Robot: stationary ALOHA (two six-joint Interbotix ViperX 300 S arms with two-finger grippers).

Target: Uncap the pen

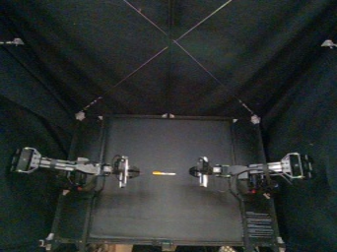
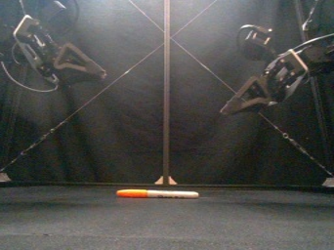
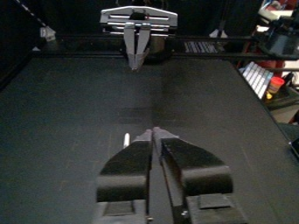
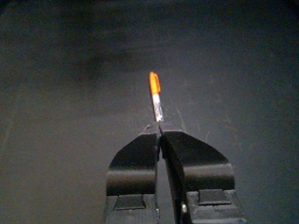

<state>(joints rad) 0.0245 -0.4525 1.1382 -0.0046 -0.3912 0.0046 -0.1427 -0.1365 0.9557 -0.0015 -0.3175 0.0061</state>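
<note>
Black curtains ring the black table (image 1: 158, 212). At its centre the pen (image 2: 156, 193) lies flat, between left gripper (image 3: 156, 133) and right gripper (image 4: 159, 131), both hovering with jaws closed on nothing. We judge it light, stiff, smooth and prone to roll. We would pinch the white barrel with one gripper and the orange end with the other.

The left gripper (image 3: 155, 133) has its black jaws pressed together above the black table (image 3: 70, 105). A pale sliver of pen (image 3: 126, 138) lies just beside their tips. The right gripper (image 3: 135, 59) hangs just right of the pen, jaws together.
</note>
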